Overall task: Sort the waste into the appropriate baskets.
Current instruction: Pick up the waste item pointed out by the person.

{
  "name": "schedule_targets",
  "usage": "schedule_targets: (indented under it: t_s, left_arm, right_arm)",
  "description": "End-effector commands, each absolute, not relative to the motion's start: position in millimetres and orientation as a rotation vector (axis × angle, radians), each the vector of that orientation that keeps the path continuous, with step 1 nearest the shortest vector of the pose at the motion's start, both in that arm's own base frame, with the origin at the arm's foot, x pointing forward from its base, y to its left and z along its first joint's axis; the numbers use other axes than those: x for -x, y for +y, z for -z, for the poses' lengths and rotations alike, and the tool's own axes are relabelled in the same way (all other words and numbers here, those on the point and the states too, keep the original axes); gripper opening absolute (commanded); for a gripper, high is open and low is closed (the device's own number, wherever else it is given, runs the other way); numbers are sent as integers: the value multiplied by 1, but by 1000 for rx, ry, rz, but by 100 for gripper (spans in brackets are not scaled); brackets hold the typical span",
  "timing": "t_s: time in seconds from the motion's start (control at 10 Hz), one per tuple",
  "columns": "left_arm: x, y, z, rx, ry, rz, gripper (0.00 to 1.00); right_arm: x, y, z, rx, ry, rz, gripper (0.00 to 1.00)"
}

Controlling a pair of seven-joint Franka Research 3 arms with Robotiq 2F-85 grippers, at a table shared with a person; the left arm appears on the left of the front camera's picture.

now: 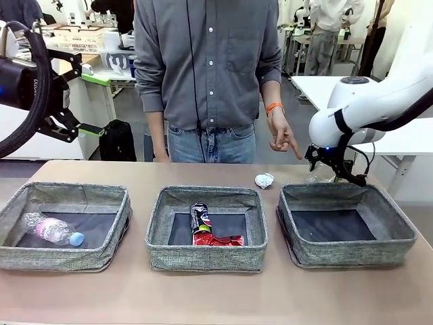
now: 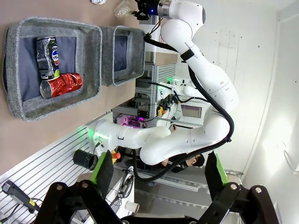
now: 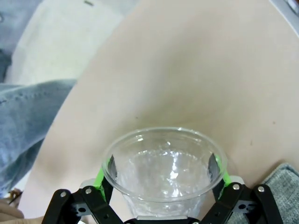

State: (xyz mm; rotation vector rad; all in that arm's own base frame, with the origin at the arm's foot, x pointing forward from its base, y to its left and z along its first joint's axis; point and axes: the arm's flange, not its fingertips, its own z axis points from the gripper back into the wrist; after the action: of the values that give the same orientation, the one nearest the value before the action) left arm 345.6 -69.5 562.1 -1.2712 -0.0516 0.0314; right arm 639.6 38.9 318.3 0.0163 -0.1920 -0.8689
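My right gripper [image 1: 328,169] is down at the table behind the right basket [image 1: 399,238], open. Its green pads [image 3: 110,169] stand either side of a clear plastic cup [image 3: 164,168], which also shows as a glint [image 1: 312,178] beside that basket. A silver foil ball [image 1: 264,180] lies on the table behind the middle basket [image 1: 206,259]. That basket holds a dark printed can [image 1: 199,216] and a crushed red can [image 1: 220,240]. A clear bottle [image 1: 49,230] with a blue cap lies in the left basket [image 1: 54,258]. My left gripper [image 1: 91,98] hangs high at the left, open and empty [image 2: 159,172].
A person in a grey shirt stands at the far edge, one hand [image 1: 284,139] pointing down near the foil ball and my right gripper. The right basket's dark bottom [image 1: 331,225] is bare. Bare table runs along the front edge [image 1: 216,298].
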Motion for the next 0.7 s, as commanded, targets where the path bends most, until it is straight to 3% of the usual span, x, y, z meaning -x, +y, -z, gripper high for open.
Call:
schedule_targets:
  t_s: [0.0,0.1,0.2,0.3,0.4,0.5,0.6]
  left_arm:
    - [-345,-70,-563,1293,-64,-15,100]
    - [-345,-70,-563,1293,-64,-15,100]
    - [-345,-70,-563,1293,-64,-15,100]
    - [-345,-70,-563,1293,-64,-15,100]
    - [-345,-70,-563,1293,-64,-15,100]
    - [-345,-70,-563,1293,-64,-15,100]
    - [-345,-70,-563,1293,-64,-15,100]
  right_arm:
    - [-645,42,-322,-11,-192,908,100]
    - [-645,42,-322,-5,-192,906,100]
    - [-644,42,-322,35,-219,920,80]
    - [-645,41,-322,28,-213,907,80]
    - [-645,41,-323,26,-213,906,61]
    - [-645,40,-322,23,-217,904,75]
    - [-646,39,-322,4,-212,916,41]
